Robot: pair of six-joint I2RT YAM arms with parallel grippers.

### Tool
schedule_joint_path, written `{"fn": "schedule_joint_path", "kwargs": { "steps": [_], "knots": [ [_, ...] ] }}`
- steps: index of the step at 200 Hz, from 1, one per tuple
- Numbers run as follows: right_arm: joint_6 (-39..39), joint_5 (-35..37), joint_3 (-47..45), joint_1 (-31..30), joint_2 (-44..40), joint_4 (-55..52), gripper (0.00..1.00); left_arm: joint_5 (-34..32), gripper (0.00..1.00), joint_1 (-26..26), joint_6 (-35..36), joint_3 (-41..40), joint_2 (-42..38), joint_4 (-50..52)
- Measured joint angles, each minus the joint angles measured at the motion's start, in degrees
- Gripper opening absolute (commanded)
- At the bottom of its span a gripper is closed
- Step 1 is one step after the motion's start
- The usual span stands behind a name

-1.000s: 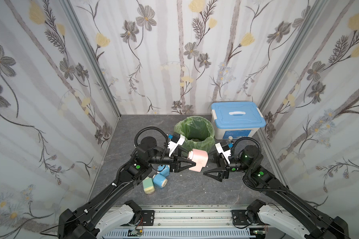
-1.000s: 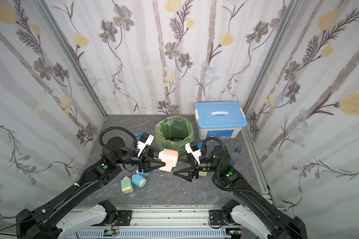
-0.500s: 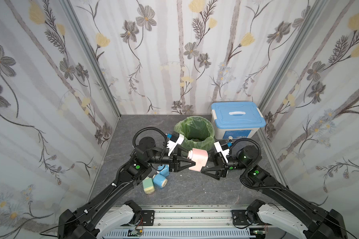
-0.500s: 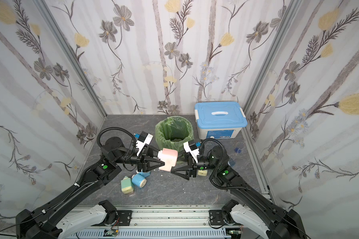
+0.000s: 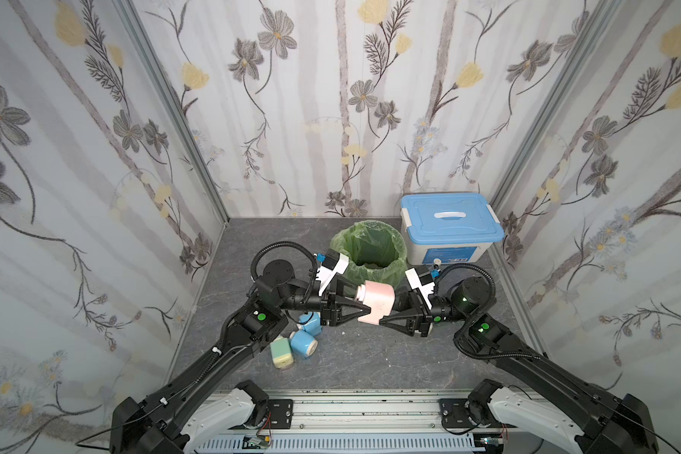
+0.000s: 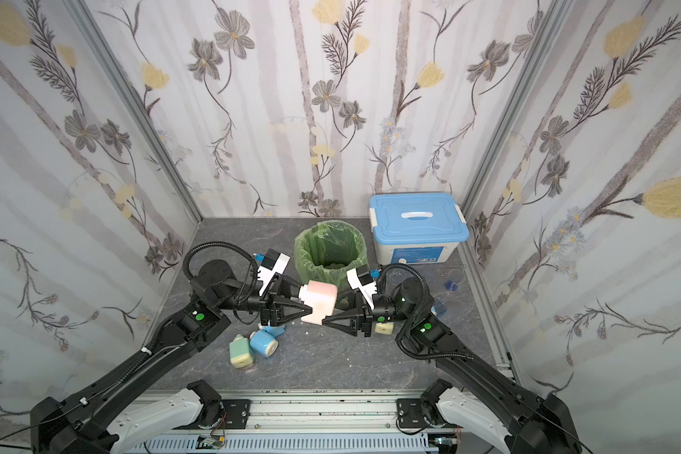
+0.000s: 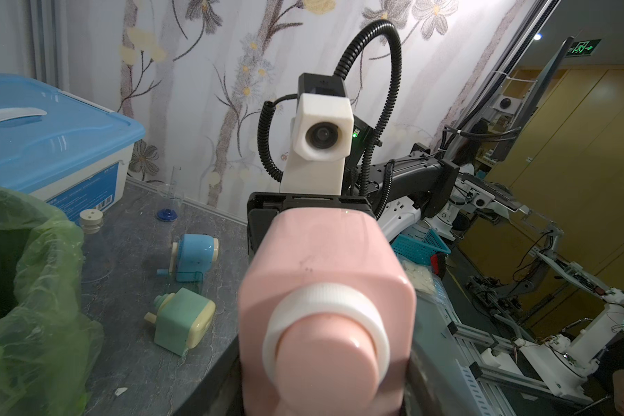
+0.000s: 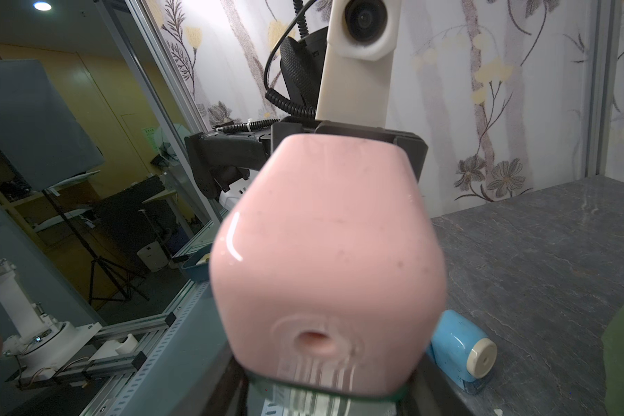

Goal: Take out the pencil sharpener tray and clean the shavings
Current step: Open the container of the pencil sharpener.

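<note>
The left gripper (image 5: pixel 363 302) is clamped on the pink sharpener (image 5: pixel 377 295), held in the air on the near side of the green bin (image 5: pixel 370 225) (mid-table). The right gripper (image 5: pixel 388 311) is open around its right end.

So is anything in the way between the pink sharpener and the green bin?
No, nothing visible. The pink sharpener is held up in the air close to the green bin, and no thing sits between them.
</note>
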State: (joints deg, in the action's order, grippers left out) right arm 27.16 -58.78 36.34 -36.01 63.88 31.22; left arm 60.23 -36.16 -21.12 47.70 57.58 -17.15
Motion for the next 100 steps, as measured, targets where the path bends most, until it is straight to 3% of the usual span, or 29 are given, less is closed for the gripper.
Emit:
{"fn": "schedule_joint_path", "kwargs": {
  "steps": [100],
  "knots": [
    [-1.4,-4.6,-3.4,7.9,-4.4,-2.9,0.42,-3.1,0.47,1.4,1.7,-0.3,-1.4,3.1]
  ]
}}
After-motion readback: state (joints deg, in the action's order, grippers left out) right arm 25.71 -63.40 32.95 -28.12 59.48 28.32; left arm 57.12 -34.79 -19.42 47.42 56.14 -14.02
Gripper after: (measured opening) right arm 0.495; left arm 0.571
